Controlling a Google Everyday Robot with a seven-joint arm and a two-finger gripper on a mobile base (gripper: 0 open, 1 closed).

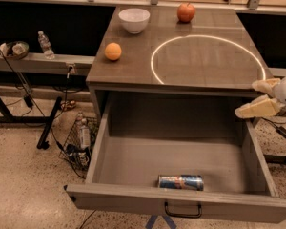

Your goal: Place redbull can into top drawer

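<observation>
The redbull can (180,182), slim and blue-and-silver with a touch of red and shiny ends, lies on its side on the grey floor of the open top drawer (176,149), just behind the front panel and above the black handle (182,210). The claw (260,98) hangs at the right edge of the table (205,61), above the drawer's right wall. Its two pale fingers (255,109) are spread apart, holding nothing and well away from the can.
</observation>
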